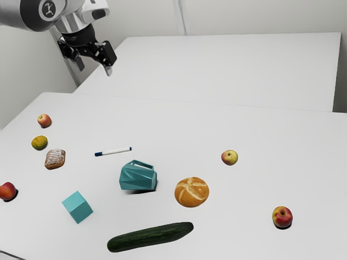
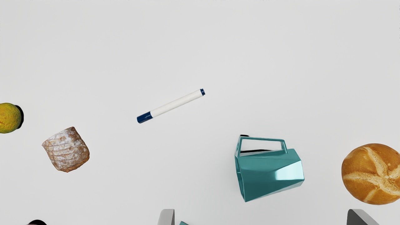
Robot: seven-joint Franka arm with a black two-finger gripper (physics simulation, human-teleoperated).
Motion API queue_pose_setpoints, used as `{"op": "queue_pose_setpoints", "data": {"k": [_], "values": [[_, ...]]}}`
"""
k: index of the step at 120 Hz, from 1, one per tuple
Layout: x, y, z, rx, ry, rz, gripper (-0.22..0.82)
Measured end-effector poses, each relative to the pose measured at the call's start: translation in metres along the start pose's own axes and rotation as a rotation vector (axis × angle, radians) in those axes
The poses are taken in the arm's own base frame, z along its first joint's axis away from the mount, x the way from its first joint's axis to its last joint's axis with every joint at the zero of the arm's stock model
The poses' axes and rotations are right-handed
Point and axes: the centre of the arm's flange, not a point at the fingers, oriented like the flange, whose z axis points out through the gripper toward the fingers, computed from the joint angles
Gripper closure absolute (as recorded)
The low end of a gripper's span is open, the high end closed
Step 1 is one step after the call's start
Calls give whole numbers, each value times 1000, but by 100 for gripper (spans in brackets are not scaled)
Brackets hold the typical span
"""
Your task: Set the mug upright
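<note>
High over the table's far-left part in the exterior view is the gripper [image 1: 94,67], well away from the mug. The teal faceted mug [image 1: 138,176] lies on its side on the table, its handle toward the marker and its base toward the round bread roll. In the wrist view the mug [image 2: 270,175] shows its side, with the mouth turned away from the roll. Spread wide apart, the fingertips of the gripper [image 2: 261,217] have nothing between them, so it is open.
On the white table [image 1: 179,127] lie a marker [image 1: 114,151], a round roll [image 1: 192,192], a teal cube [image 1: 77,207] and a cucumber [image 1: 150,236] around the mug. A sugared pastry [image 1: 55,159], a yellow-green fruit [image 1: 39,142] and several apples are farther off.
</note>
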Motion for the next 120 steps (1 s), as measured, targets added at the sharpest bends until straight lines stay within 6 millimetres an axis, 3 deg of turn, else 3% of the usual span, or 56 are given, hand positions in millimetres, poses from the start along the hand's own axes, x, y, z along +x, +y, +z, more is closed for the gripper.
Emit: {"op": "queue_pose_setpoints", "data": {"k": [14, 40, 65, 75, 91, 120], "values": [[4, -7, 7, 1, 2, -17, 0], [4, -25, 54, -59, -58, -79, 0], [-23, -72, 141, -271, -228, -281, 0], [-38, -78, 184, -345, -316, -338, 0], [-49, -76, 232, -426, -420, -378, 0], [-66, -78, 300, -545, -566, -424, 0]]}}
